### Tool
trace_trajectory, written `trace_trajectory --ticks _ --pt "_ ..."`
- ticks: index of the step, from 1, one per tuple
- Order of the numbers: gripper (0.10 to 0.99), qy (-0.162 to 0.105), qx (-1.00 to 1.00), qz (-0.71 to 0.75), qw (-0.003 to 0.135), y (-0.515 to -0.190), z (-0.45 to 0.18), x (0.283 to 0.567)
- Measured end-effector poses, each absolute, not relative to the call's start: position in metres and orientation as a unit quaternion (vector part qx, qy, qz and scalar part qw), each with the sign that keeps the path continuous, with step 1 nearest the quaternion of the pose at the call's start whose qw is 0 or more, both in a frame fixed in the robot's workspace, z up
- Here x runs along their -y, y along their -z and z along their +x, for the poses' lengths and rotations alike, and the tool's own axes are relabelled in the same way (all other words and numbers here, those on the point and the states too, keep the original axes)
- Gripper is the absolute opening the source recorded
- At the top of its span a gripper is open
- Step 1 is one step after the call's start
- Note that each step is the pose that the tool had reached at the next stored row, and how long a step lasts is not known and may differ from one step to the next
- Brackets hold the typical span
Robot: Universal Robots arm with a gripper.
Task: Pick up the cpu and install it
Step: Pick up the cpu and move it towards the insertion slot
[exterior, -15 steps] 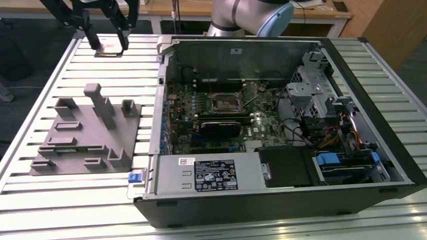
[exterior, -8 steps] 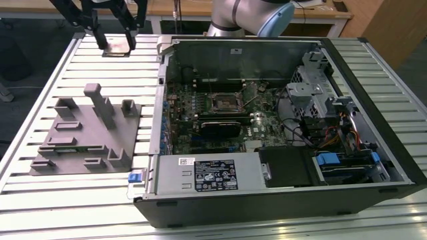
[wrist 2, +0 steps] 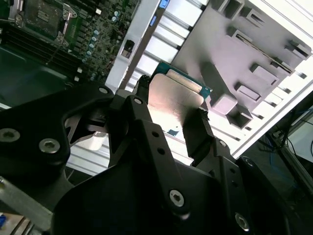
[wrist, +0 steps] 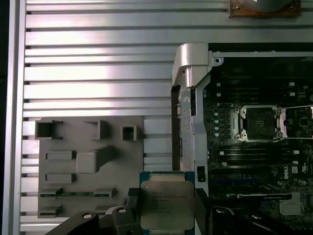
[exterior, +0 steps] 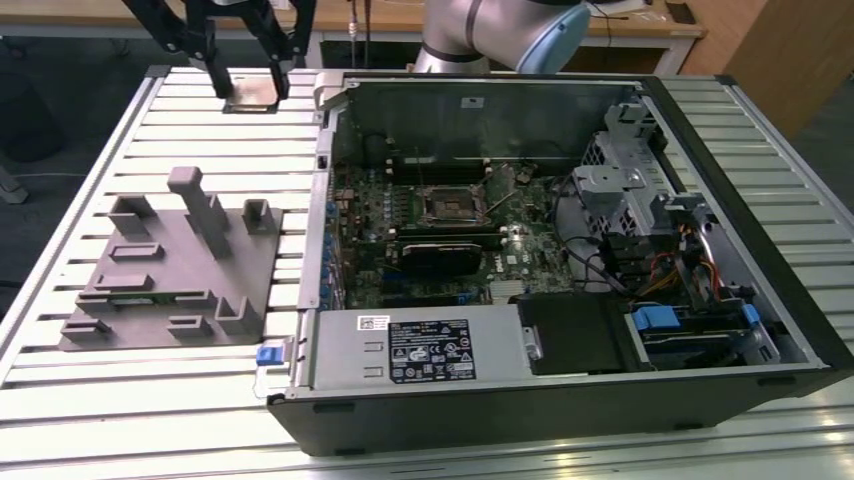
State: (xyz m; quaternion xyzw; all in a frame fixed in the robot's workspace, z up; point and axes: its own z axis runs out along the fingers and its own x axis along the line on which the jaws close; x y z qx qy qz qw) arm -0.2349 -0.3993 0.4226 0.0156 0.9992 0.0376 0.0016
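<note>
Your gripper [exterior: 250, 90] is in the upper left of the exterior view, with its fingers [wrist 2: 200, 128] clamped on two opposite edges of the cpu [wrist: 166, 208]. The cpu's silvery top faces the first wrist view.

There's lots of open slatted table [exterior: 200, 400] on the exterior view's left. Toward the exterior view's right, the first edge you meet is the open computer case [exterior: 561, 410], with its pale corner bracket [exterior: 334, 97] near the gripper. The grey plastic block [exterior: 174, 270] with its upright posts sits left of centre, close beside the case wall but not touching it.

Inside the case, the motherboard [exterior: 380, 215] has the socket [exterior: 447, 205] about mid-frame and a dark card [exterior: 447, 255] just below it. A drive cage [exterior: 627, 160] and loose cables [exterior: 674, 270] are over on the right, and the power supply [exterior: 414, 345] runs along the lower edge. The arm's joint [exterior: 534, 35] hangs over the case's top rim.
</note>
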Motion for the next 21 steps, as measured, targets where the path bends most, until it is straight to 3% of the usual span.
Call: trace_trajectory --ticks 21 --pt "0.529 -0.038 -0.999 0.016 0.002 -0.422 -0.172 0.391"
